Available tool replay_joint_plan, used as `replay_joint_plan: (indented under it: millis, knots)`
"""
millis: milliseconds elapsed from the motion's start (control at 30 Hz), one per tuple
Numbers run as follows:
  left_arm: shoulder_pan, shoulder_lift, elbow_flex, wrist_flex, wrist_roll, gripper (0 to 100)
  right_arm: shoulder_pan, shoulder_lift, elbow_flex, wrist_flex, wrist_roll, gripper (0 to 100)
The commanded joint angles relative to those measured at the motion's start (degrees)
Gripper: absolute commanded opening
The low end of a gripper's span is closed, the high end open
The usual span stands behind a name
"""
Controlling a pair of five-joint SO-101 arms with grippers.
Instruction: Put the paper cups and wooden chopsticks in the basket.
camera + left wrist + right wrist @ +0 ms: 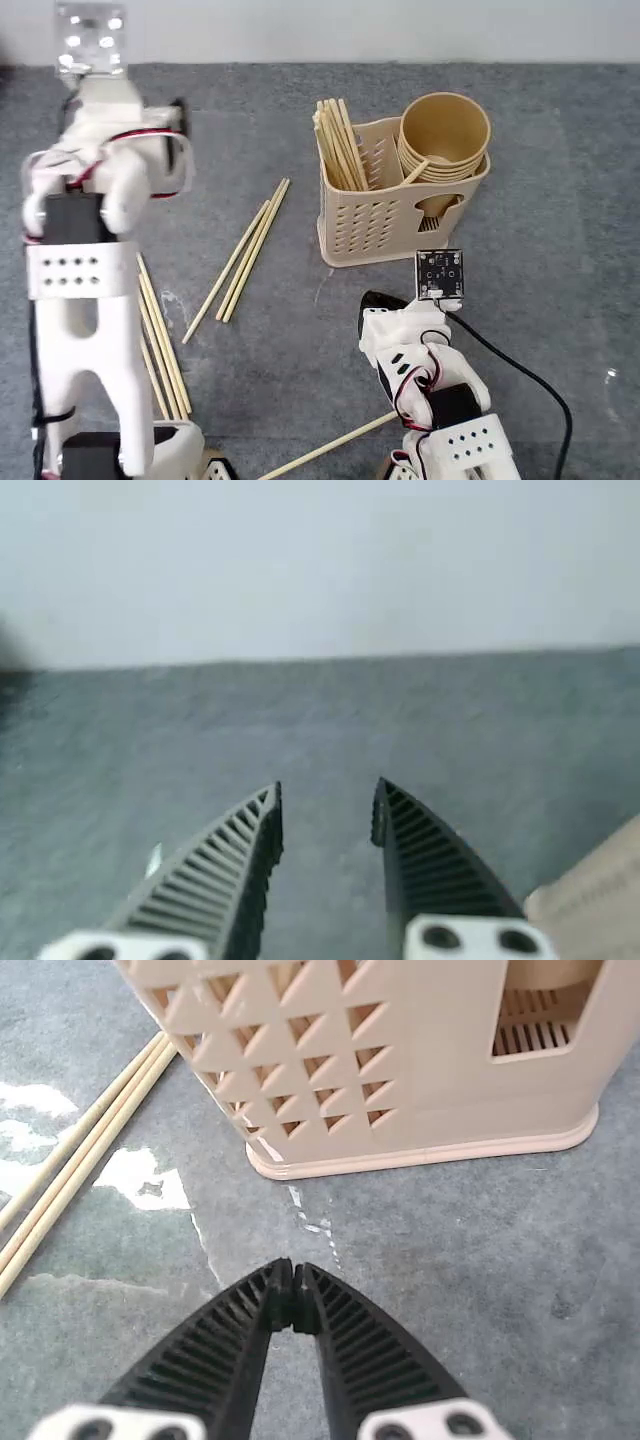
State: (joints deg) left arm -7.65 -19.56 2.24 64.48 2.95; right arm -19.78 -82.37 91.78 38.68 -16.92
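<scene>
the paper cups (445, 125) already sit stacked in the right compartment of the basket (375, 225), at the upper centre of the high view. a bundle of chopsticks (340, 145) stands in its left compartment. the job looks mostly done, and what is left is the loose sticks on the grey surface (560, 300). the right hand (292, 1268) is closed on nothing, low over the surface just in front of the basket's base. the left hand (327, 785) is open and empty, pointing toward the far wall. the likeliest target is the loose chopsticks (250, 255) lying beside the left arm. a single chopstick (330, 445) lies at the bottom edge, and further chopsticks (165, 340) lie left of the basket. to do it well, the left hand should cross the sticks beside its arm near their middle so they balance. it should then close firmly, tip them upright and lower them into the left compartment without nudging the basket, which looks light.
</scene>
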Motion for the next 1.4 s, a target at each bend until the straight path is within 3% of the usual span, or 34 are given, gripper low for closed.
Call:
replay_joint_plan:
  millis: [0,267,433,667,867,1067,1367]
  knots:
    - [-2.99,-1.93,1.19,4.31,-6.77,15,0.31,-0.84,-0.35,-0.31,-0.26,1.0]
    - [-8.97,-1.93,8.22,13.80,-8.70,15,0.31,-0.84,-0.35,-0.31,-0.26,1.0]
    - [-10.29,-1.85,17.10,13.36,-11.25,15,0.31,-0.84,-0.35,-0.31,-0.26,1.0]
    - [-10.90,-1.85,26.51,6.86,-11.16,15,0.31,-0.84,-0.35,-0.31,-0.26,1.0]
    - [-15.21,-0.44,26.86,7.12,-11.43,15,0.31,-0.84,-0.35,-0.31,-0.26,1.0]
    - [-19.08,10.20,26.51,6.95,-15.12,21,0.31,-0.84,-0.35,-0.31,-0.26,1.0]
    - [-19.08,22.77,20.53,6.59,-14.95,21,0.22,-0.84,-0.35,-0.31,-0.26,1.0]
